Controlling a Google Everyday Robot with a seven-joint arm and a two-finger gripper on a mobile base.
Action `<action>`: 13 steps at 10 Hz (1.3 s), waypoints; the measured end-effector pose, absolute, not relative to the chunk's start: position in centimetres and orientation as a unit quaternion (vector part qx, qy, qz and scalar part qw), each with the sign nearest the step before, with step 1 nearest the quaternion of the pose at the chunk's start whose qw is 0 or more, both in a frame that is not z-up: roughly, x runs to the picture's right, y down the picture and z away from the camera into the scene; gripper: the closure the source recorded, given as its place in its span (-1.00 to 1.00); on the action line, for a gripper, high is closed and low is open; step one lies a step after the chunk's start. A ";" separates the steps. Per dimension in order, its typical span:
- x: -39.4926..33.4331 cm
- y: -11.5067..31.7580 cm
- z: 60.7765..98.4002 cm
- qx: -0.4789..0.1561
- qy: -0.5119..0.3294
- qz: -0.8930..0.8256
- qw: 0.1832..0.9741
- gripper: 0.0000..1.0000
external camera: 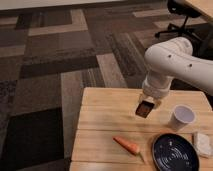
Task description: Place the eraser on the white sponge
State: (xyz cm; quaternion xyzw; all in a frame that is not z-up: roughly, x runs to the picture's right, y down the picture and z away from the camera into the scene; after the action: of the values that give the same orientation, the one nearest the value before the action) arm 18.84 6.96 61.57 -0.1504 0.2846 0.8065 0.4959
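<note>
End effector (146, 104) over table (100, 126), gripping tilted eraser (144, 109)

No legible txt, labels, brands, nos., none on end effector (145, 104) or held eraser (144, 109) over table (100, 125)

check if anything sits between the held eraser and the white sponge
Yes. The gripper holds the eraser above the table; the paper cup stands upright roughly on the line to the white sponge at the right edge. The blue plate lies flat beside that line.
</note>
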 end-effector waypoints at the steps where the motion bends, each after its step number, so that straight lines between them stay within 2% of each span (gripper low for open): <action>1: 18.7 6.9 61.6 -0.151 0.284 0.806 0.498 1.00; 4: 19.7 6.9 61.3 -0.143 0.286 0.811 0.490 1.00; 7: 24.5 6.9 60.2 -0.129 0.284 0.839 0.447 1.00; 11: 33.4 4.9 54.0 -0.066 0.286 0.872 0.393 1.00; 13: 33.2 4.9 54.1 -0.069 0.285 0.872 0.393 1.00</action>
State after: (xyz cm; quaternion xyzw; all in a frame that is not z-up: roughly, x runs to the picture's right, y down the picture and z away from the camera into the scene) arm 33.24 4.94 54.15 -0.0689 0.2847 0.8716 0.3930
